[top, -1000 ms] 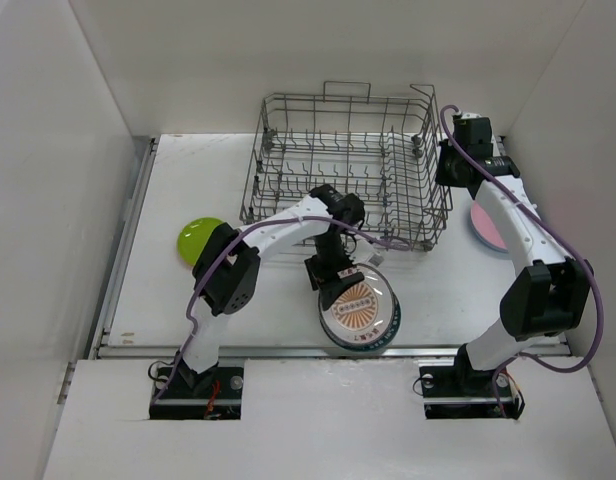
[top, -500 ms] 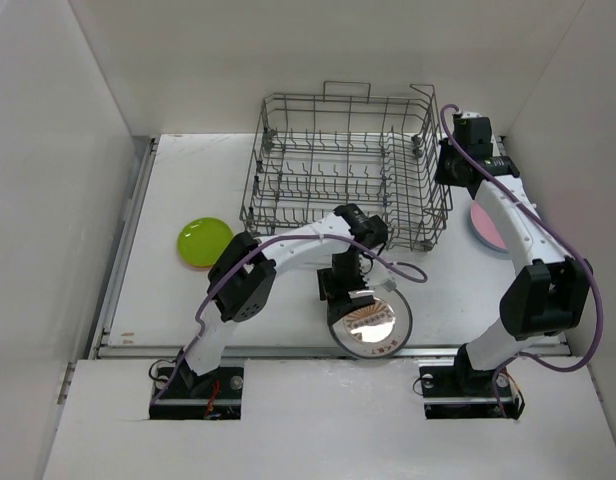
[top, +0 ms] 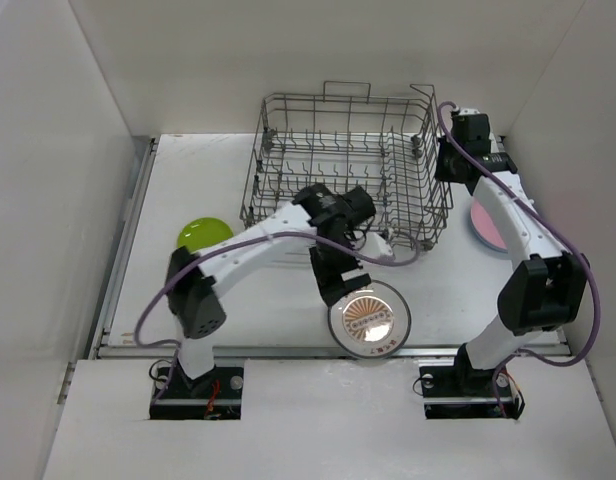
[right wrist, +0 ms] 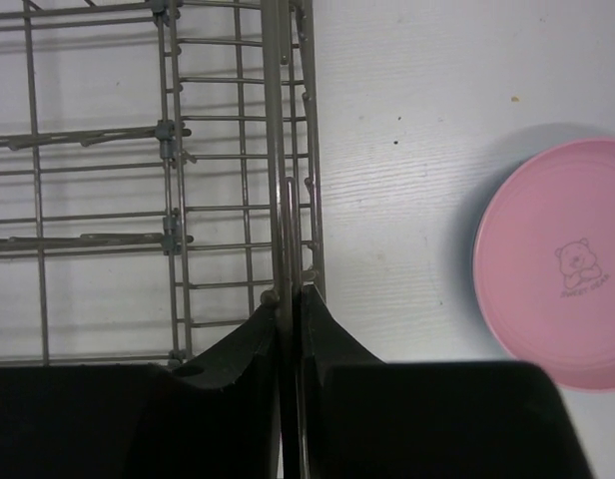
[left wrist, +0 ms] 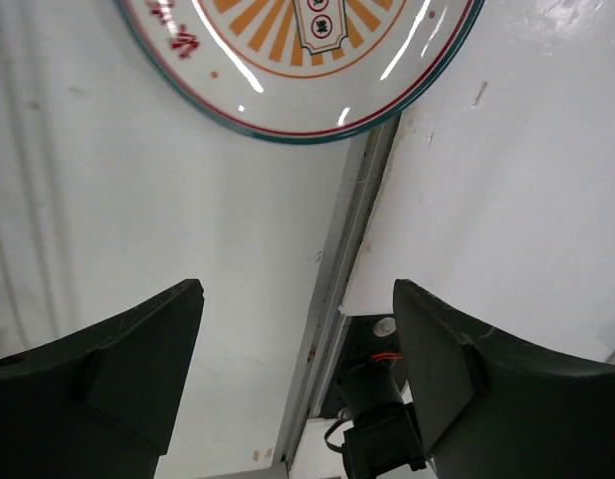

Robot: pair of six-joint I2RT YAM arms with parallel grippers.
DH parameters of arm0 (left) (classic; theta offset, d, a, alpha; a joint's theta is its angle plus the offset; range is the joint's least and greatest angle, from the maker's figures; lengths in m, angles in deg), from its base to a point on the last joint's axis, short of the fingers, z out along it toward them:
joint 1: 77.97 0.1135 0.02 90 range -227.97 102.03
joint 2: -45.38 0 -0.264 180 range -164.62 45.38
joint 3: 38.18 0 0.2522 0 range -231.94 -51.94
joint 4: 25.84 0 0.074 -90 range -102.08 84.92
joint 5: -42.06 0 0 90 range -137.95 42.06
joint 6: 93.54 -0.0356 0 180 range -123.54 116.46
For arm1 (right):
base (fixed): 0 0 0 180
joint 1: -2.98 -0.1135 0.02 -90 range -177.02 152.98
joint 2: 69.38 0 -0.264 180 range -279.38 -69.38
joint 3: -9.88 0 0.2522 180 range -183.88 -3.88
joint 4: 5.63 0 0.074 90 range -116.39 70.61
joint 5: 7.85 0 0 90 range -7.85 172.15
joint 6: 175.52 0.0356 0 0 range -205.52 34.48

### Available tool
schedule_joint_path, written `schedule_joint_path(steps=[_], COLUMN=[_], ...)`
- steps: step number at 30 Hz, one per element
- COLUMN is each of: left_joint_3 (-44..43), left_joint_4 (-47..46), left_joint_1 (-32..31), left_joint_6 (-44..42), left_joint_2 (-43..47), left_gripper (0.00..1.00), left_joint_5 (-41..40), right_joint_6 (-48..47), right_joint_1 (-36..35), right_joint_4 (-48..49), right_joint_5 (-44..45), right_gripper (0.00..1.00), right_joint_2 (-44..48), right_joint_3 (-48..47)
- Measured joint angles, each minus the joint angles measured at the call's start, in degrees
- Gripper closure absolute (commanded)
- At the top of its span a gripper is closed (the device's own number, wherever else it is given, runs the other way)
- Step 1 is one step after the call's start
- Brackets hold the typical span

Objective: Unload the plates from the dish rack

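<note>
Left arm (top: 260,238) blocks dish rack's (top: 333,150) near side.

Left arm (top: 258,238) is reaching forward from its base and bending rightward at the elbow, wrist pointing down. Left gripper (left wrist: 298,374) is hanging with its fingers (left wrist: 138,349) spread wide apart (nothing between them). Right arm (top: 518,228) is stretching up along the right side and folding inward at the wrist. Right gripper (right wrist: 288,329) is pinching, fingers (right wrist: 238,364) pressed together on an edge wire of the dish rack (right wrist: 168,180).

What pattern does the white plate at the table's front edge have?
Plate: orange rays, teal-red rim; left wrist view.
</note>
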State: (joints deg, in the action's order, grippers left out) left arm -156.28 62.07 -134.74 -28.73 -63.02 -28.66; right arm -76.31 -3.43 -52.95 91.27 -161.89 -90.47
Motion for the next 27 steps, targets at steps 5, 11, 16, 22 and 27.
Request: schedule_joint_path(steps=[5, 11, 16, 22, 27], left_joint_3=[-0.9, -1.1, 2.1, 4.3, 4.4], left_joint_4=[-0.3, -2.1, -6.8, -12.0, -13.5], left_joint_1=[6.2, 20.6, 33.7, 52.4, 65.1], left_joint_6=[1.7, 5.3, 11.3, 21.2, 28.5], left_joint_2=[12.9, 19.7, 22.3, 23.1, 23.4], left_gripper=[0.23, 0.22, 0.18, 0.02, 0.00], left_joint_5=[-0.9, -2.4, -5.8, -18.3, -30.2], right_joint_6=[-3.0, -3.9, -3.0, -1.5, 1.2], right_joint_1=[0.0, 0.1, 0.0, 0.0, 0.0], right_joint_4=[-2.0, -4.2, -2.7, -1.7, 3.1], right_joint_5=[3.0, 3.2, 4.7, 6.3, 13.4], right_gripper=[0.96, 0.73, 0.01, 0.01, 0.01], right_joint_2=[-4.4, -7.5, -8.4, -2.1, 14.2], right_joint_3=[-5.5, -9.8, -11.6, -11.4, -6.2])
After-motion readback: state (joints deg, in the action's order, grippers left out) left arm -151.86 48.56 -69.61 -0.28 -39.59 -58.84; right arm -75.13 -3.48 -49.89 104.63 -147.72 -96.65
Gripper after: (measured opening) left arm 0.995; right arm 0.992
